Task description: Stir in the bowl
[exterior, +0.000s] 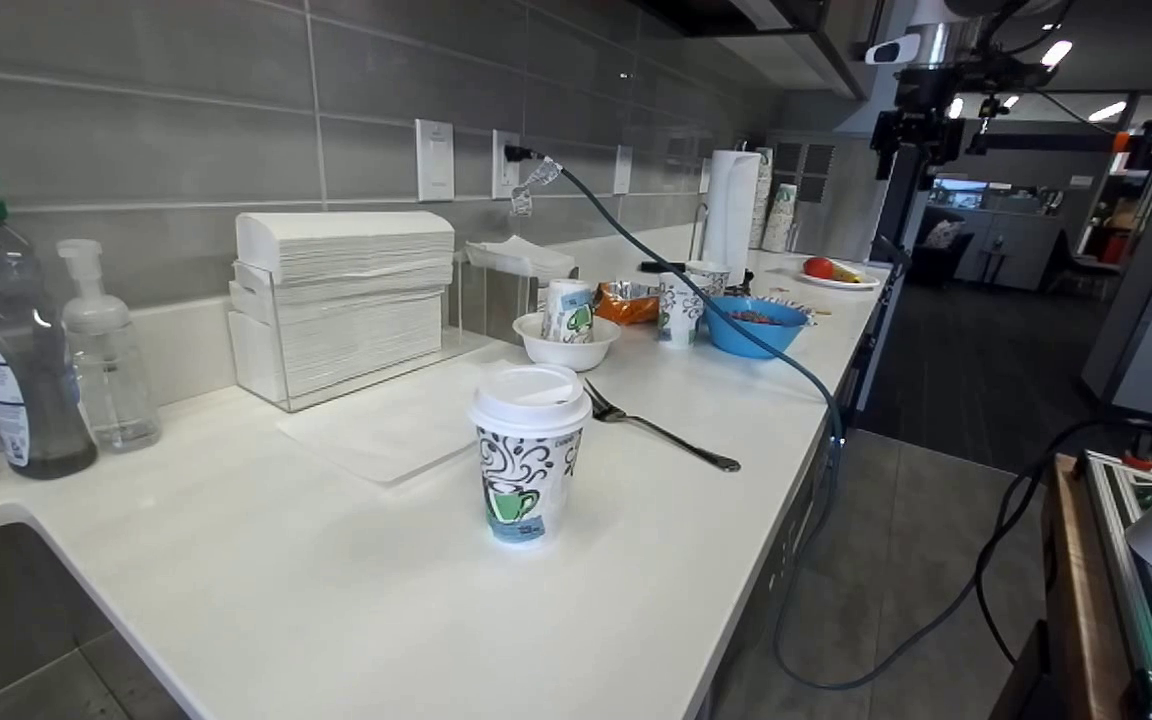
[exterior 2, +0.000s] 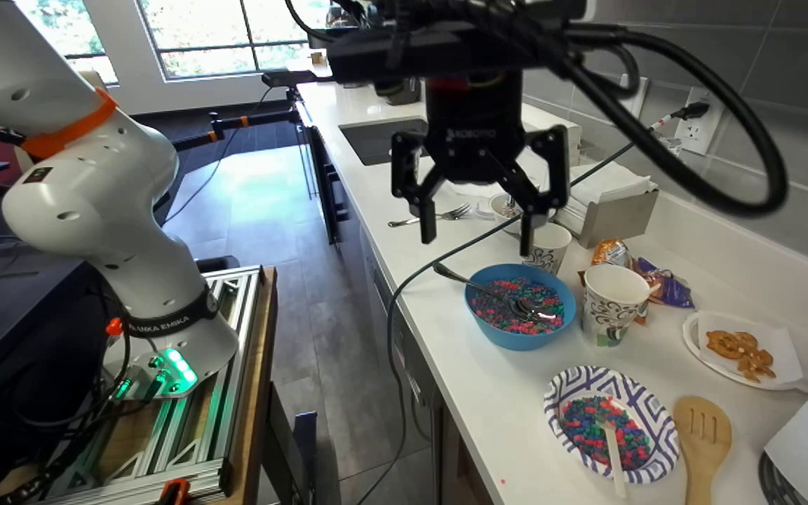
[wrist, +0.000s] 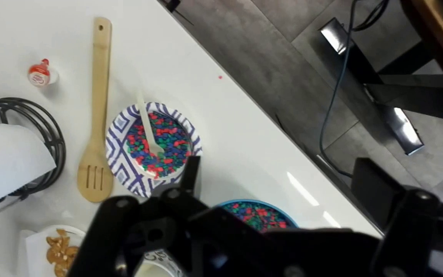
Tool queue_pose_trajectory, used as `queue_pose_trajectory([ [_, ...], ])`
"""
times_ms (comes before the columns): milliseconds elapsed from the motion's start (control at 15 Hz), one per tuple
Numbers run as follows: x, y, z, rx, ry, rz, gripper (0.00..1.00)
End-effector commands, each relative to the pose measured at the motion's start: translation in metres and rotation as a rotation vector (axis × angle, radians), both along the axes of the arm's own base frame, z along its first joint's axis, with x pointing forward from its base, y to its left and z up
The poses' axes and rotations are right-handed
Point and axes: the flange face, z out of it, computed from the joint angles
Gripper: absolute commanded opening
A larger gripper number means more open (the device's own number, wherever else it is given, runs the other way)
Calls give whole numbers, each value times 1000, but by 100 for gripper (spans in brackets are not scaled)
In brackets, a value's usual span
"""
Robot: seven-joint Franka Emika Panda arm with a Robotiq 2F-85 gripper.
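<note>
The blue bowl (exterior 2: 518,341) stands on the white counter, filled with small red, blue and green pieces. A metal spoon (exterior 2: 477,286) lies in it, its handle sticking out over the rim and its head on the pieces. The bowl also shows in an exterior view (exterior: 744,338), and part of its rim shows in the wrist view (wrist: 244,200), where the gripper hides the rest and the spoon. My gripper (exterior 2: 477,233) is open and empty, fingers pointing down, above the counter near the bowl. It also shows in an exterior view (exterior: 921,140) and the wrist view (wrist: 283,179).
A printed paper cup (exterior 2: 612,305) stands beside the bowl. A patterned paper bowl (exterior 2: 660,414) of colored pieces holds a light utensil; a wooden spatula (exterior 2: 703,428) lies beside it. A dark cable (exterior 2: 446,256) crosses the counter area. A lidded cup (exterior: 531,480) and fork (exterior: 671,435) are farther along.
</note>
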Motion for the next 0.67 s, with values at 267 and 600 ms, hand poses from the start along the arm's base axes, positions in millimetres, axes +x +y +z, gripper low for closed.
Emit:
queue_pose_trajectory([
  [267, 18, -54, -56, -39, 10, -79, 100],
  [600, 22, -46, -49, -46, -3, -63, 100],
])
